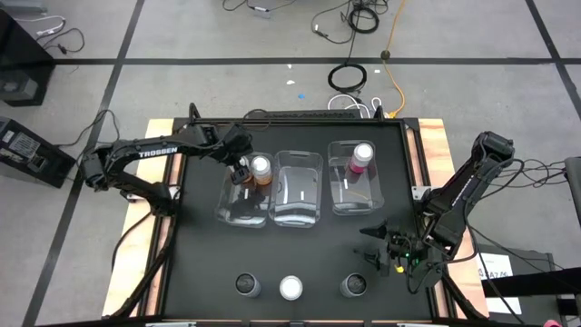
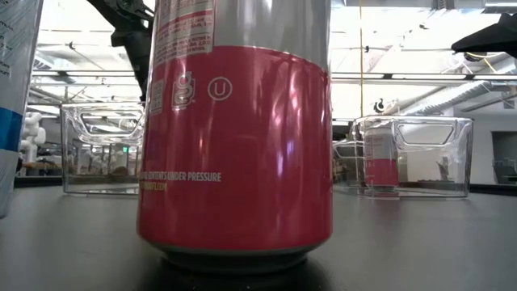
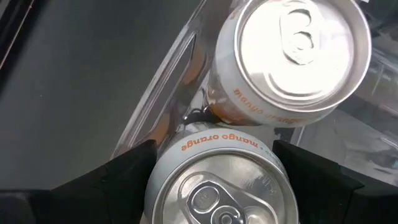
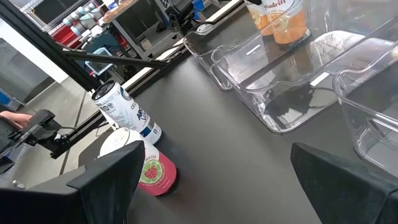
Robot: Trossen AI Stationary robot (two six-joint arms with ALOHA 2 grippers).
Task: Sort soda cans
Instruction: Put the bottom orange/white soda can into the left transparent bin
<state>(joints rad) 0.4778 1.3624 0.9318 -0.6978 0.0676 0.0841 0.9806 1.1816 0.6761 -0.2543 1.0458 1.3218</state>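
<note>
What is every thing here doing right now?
Left gripper: shut on orange soda can, at left clear plastic bin.
Second orange soda can: upright in that bin.
Pink soda can: upright in right clear bin.
Middle clear bin: empty.
Right gripper: open, empty.
Front cans: upright.

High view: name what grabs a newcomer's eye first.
Three clear bins sit in a row mid-table. The left end effector holds an orange can over the left bin, beside another orange can already inside. A pink can stands in the right bin, and three cans line the near edge.
</note>
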